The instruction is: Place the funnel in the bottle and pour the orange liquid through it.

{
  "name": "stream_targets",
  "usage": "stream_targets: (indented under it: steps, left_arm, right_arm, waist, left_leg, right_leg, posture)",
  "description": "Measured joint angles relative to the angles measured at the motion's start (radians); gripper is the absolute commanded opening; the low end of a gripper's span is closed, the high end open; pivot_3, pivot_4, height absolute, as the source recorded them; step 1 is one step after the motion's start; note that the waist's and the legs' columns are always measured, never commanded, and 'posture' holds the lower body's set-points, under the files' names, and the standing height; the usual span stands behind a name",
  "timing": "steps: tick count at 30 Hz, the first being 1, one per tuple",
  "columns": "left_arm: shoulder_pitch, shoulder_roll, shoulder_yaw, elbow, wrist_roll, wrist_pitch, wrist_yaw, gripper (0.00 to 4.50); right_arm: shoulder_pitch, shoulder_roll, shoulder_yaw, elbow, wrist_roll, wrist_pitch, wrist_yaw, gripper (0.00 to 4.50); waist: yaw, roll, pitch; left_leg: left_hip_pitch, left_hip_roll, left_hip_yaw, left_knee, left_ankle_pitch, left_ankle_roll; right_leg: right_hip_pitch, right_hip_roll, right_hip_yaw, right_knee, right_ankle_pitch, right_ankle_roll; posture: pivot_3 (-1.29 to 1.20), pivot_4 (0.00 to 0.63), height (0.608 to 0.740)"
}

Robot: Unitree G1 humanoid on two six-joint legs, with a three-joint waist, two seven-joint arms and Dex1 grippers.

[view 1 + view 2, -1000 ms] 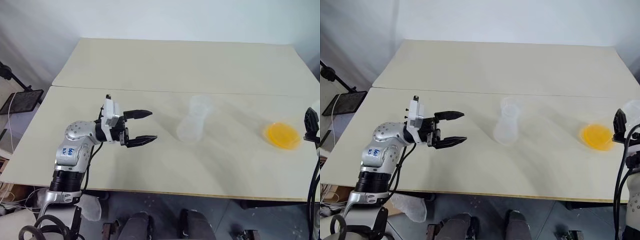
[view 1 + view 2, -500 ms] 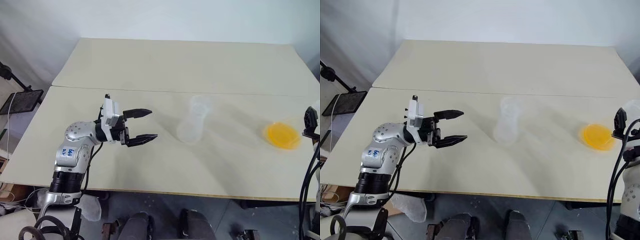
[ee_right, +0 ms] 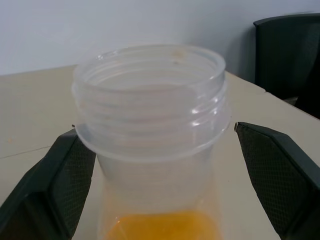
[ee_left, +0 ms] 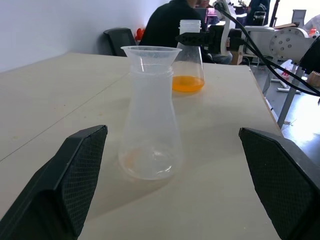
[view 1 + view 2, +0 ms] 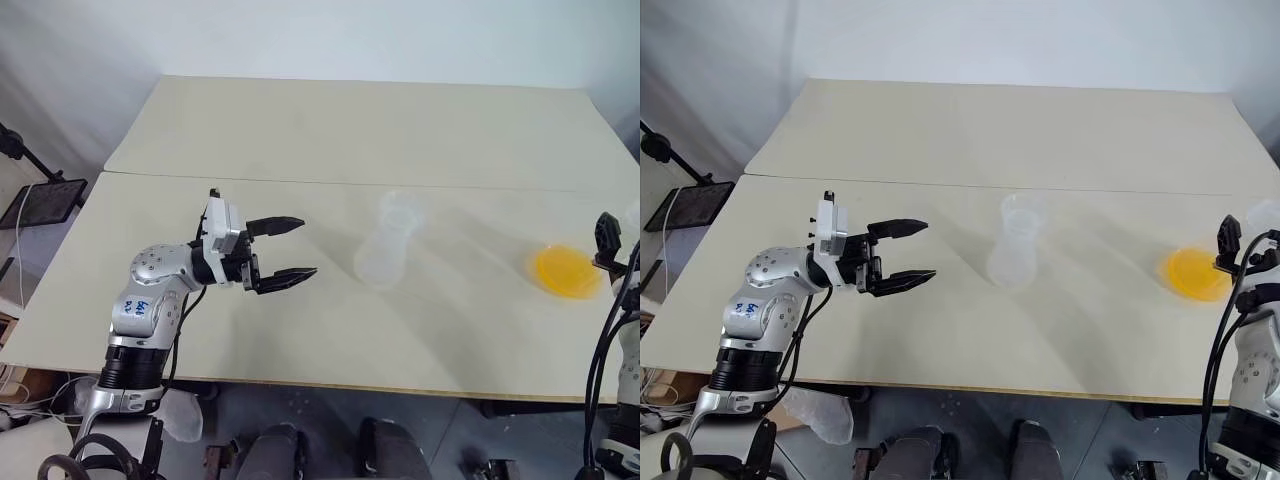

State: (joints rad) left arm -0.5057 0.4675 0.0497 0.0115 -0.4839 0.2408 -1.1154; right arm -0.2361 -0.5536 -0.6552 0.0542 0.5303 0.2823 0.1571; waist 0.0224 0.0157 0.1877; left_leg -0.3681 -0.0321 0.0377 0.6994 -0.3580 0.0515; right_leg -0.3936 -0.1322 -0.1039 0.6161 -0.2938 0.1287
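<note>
bottle: a frosted plastic bottle [image 4: 150, 125] stands upright near the middle of the beige table [image 5: 330, 130]; wide base, narrower round neck.
funnel: the clear funnel [image 4: 151, 55] sits in the bottle's neck, its cone rim flaring above the mouth.
orange liquid: the orange liquid [image 3: 160, 225] lies in the bottom of a clear flask [image 3: 150, 130] with a threaded open neck, standing well to the right of the bottle, near the table's right edge.
left gripper: the left gripper [image 5: 285, 250] hovers above the table to the left of the bottle, well apart from it, pointing toward it; its two black fingers [image 4: 75, 175] are spread wide with nothing between them.
right gripper: the right gripper [image 3: 160, 165] is at the flask, one finger on each side of the neck; the fingers stand spread and a gap shows on both sides, so they do not touch it.
background: in the left wrist view a person in dark clothing [image 4: 172, 25] is seated past the table's far end.
</note>
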Motion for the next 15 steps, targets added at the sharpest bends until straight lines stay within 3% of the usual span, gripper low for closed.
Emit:
stream_targets:
  steps: [4,7,11,15]
  left_arm:
    - [0.0,0.0,0.0,0.0,0.0,0.0,0.001,4.49]
    - [0.001,0.0,0.0,-0.002,-0.001,0.0,0.002,4.5]
    - [0.007,0.0,0.0,-0.004,-0.001,0.0,0.007,4.5]
    - [0.009,0.001,0.0,-0.01,-0.001,0.0,0.01,4.5]
  right_arm:
    - [-0.023,0.0,0.006,0.031,-0.004,-0.016,0.015,4.5]
    - [-0.031,0.0,0.013,0.037,-0.006,-0.028,0.028,3.91]
    - [-0.037,0.0,0.029,0.059,-0.033,-0.073,0.049,2.68]
    - [-0.042,0.0,0.035,0.072,-0.044,-0.091,0.054,2.56]
  waist:
    - [-0.001,0.0,0.0]
    - [-0.001,0.0,0.0]
    - [-0.001,0.0,0.0]
    - [-0.003,0.0,0.0]
  left_leg:
    - [0.0,0.0,0.0,0.0,0.0,0.0]
    - [0.0,0.0,0.0,0.0,0.0,0.0]
    - [0.0,0.0,0.0,0.0,0.0,0.0]
    - [0.0,0.0,0.0,0.0,0.0,0.0]
  right_leg:
    - [0.0,0.0,0.0,0.0,0.0,0.0]
    - [0.0,0.0,0.0,0.0,0.0,0.0]
    - [0.0,0.0,0.0,0.0,0.0,0.0]
    - [0.0,0.0,0.0,-0.001,0.0,0.0]
  posture:
    - [0.0,0.15,0.74]
    - [0.0,0.15,0.74]
    - [0.0,0.15,0.74]
    - [0.0,0.15,0.74]
